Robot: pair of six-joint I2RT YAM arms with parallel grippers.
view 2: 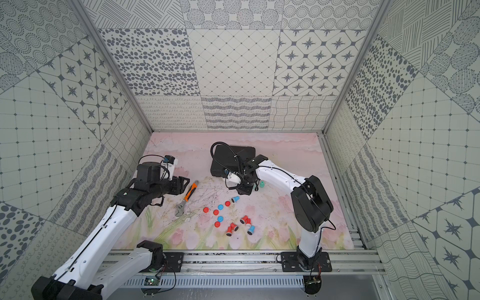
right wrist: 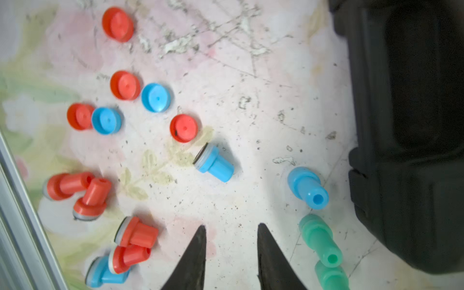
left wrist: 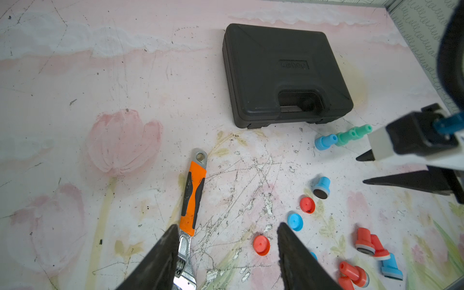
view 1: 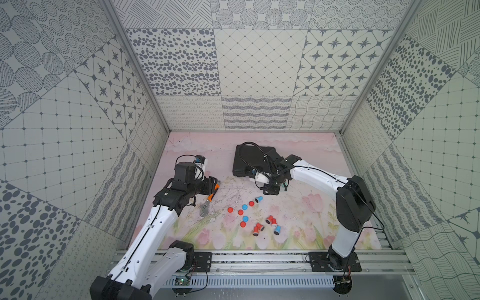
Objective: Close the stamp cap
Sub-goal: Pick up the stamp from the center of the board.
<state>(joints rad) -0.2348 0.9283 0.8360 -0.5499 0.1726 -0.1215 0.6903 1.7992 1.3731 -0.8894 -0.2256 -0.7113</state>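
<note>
Nearest the lens in the right wrist view, your right end effector [right wrist: 231, 226] has its fingers a narrow way apart with only bare counter [right wrist: 251, 113] between them, so it holds nothing. It hangs low, well placed to pick from the loose pieces ahead of it.

The blue stamp [right wrist: 214, 164] lies on its side just ahead of those fingers with its pad bare, and I judge it your likeliest next one. Its match, a blue cap [right wrist: 155, 97], lies flat a little further on. A red cap [right wrist: 184, 128] sits nearer the stamp's pad, so mind the colour.

More caps, red and blue, are scattered beyond. The red stamps [right wrist: 93, 198] lie tumbled together with another blue one near the rail, all uncapped.

Three capped stamps [right wrist: 307, 187], one blue and two green, stand in a row just beside the case [right wrist: 401, 150]. They look parked there as finished, clear of the working patch.

Your left end effector [left wrist: 227, 224] is wide and empty, hovering by the wrench [left wrist: 192, 195]. From there it could probably steady a cap while the right arm presses. Wrench and case look like bystanders.
</note>
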